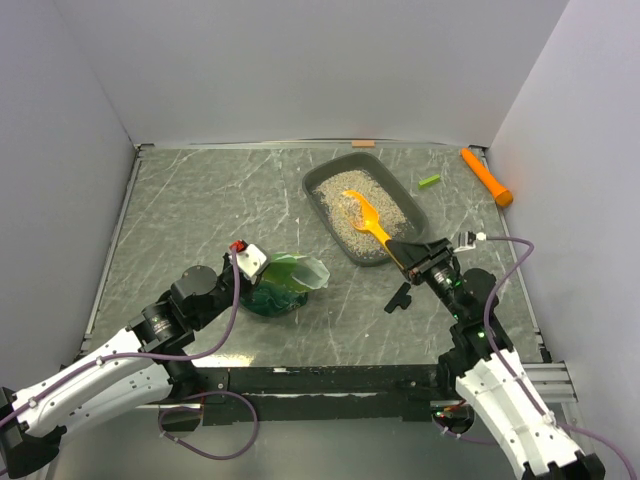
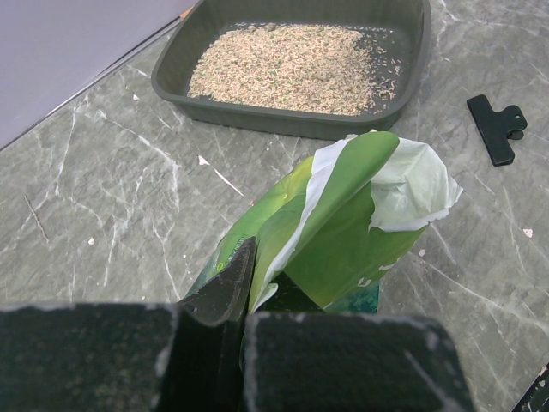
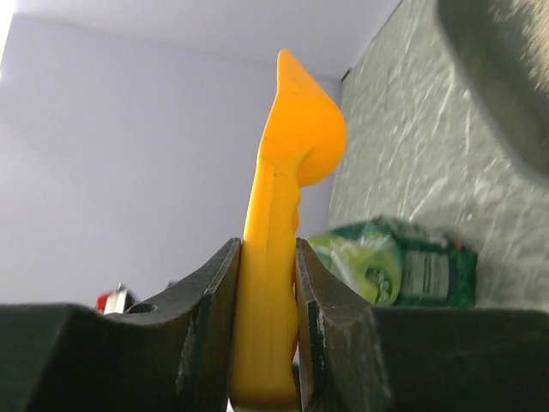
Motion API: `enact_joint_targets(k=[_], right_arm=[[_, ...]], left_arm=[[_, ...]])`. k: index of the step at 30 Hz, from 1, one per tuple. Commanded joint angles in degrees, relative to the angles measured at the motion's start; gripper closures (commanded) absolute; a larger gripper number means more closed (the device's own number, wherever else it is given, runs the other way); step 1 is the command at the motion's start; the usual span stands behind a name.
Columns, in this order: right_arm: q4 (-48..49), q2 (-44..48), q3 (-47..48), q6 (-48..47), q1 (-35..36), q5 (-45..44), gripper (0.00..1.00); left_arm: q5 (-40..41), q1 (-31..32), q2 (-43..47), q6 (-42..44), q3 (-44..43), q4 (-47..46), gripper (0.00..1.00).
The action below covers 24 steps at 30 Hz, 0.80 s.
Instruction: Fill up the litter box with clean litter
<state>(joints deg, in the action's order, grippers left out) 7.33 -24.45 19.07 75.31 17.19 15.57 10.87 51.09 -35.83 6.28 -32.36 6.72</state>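
Right gripper (image 3: 268,257) clamps the handle of the orange scoop (image 3: 296,137), with the scoop head over the clean litter (image 2: 292,69). Left gripper (image 2: 257,283) is pinched shut on the edge of the green bag (image 2: 343,232), just left of the table's centre. Litter box (image 2: 257,116) sits at 1 o'clock, with litter spread inside. Black clip (image 2: 496,126) lies near its 5 o'clock corner.

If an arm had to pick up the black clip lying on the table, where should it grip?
Probably the narrow handle end of the black clip, coming straight down with the fingers either side of it. It lies flat on the table with nothing touching it, so top-down fits; the wide end looks harder to span.
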Motion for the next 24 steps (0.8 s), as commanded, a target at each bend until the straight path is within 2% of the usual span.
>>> enact_joint_targets(k=[1,7,11,14,19,24], right_arm=[[10.4,-4.6,-0.5,-1.7,-0.4,-6.3,1.00],[15.3,-11.8,-0.7,-5.2,-0.3,-10.5,1.00],[11.0,-15.4,3.0,-11.0,-0.3,-14.9,1.00],[4.2,-18.5,7.0,-16.4,-0.3,-17.8,1.00],[-3.6,-24.3,11.8,-23.4,-0.3,-19.6,1.00],[-7.2,-32.7,18.4,-29.3,-0.3,-19.6,1.00]], left_arm=[[1.1,0.1,-0.1,-1.3,-1.0,0.2,0.99],[1.5,0.1,0.0,-1.1,-1.0,0.2,0.99],[1.6,0.1,0.2,-1.0,-0.9,0.3,0.99],[1.6,0.1,0.2,-1.1,-1.0,0.4,0.99],[1.9,0.1,0.2,-1.3,-1.1,0.6,0.99],[2.0,0.1,0.7,-1.3,-1.2,0.5,0.99]])
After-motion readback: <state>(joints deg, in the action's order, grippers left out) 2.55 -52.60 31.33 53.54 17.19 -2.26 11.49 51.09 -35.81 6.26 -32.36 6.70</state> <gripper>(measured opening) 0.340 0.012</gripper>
